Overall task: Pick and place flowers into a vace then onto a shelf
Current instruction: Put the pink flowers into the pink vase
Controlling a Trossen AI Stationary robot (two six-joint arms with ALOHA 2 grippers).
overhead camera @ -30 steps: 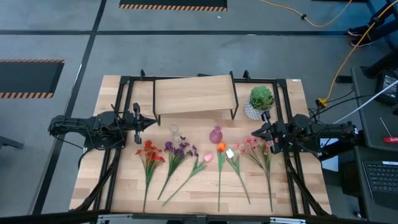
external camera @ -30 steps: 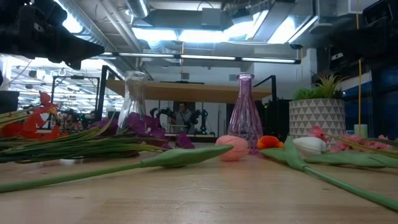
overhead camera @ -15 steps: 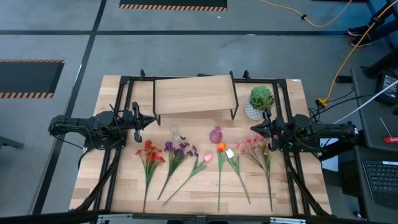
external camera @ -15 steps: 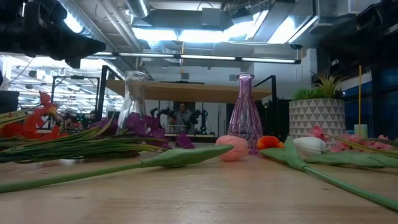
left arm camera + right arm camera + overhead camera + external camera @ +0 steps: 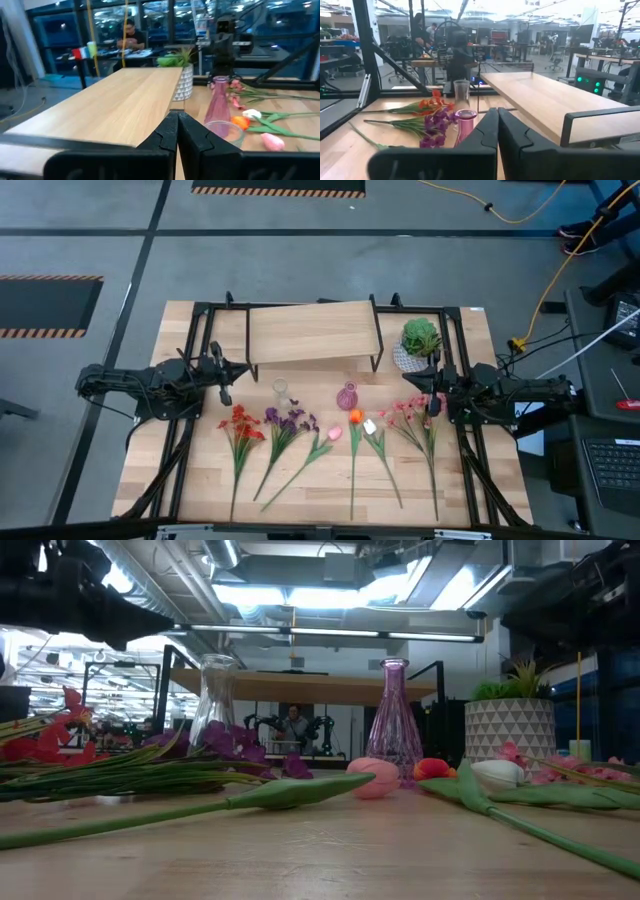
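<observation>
Right now my left jaws (image 5: pixel 219 372) are pressed together and empty above the desk's (image 5: pixel 330 480) left edge, and my right jaws (image 5: pixel 423 383) are likewise shut on nothing near the right edge, just above the pink spray. The flowers (image 5: pixel 290 430) lie flat in a row across the front half of the desk, blossoms toward the middle and stems trailing to the front edge: red, purple, a pink tulip, orange, white, then pink. I judge them light and springy, with thin plastic-looking stems that would bend and slip if pinched near the tip, so I would take each stem a little below its blossom, where it lies clear of its neighbours. Two small vases stand just behind the blossoms: a clear glass vase (image 5: pixel 281 390) and a pink glass vase (image 5: pixel 346 396) with a narrow neck, smooth, likely tippy and fragile. The shelf (image 5: pixel 312 333), a pale wood board on thin black legs, sits along the back edge, with a potted plant (image 5: pixel 420 343) in a patterned white pot beside it.
</observation>
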